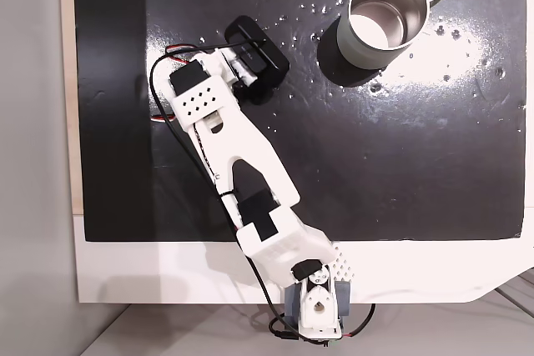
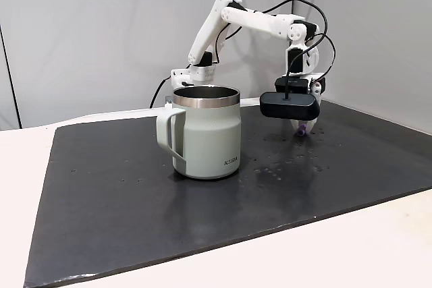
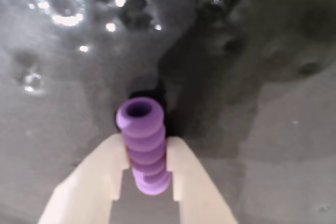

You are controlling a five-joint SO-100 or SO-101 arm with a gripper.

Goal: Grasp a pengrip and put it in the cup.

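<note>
Gripper point(image 3: 146, 169) pinching the pengrip point(image 3: 143, 140)

The light-purple, ribbed rubber tube has a hollow end, with both jaws pressed against its sides; the steel cup point(image 1: 385, 19) stands at two o'clock of the gripper.

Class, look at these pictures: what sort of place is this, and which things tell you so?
Probably a lab or hobby robotics bench: a small white robot arm bolted at the edge of a black mat, plain grey walls, with one cup as a prop.

Lighting: bright, from above; glare patches on black mat point(image 1: 434, 164) beside cup point(image 1: 385, 22), cup shadow falling left in a fixed view. Wrist view: soft focus, mat blurred, highlights top left
</note>
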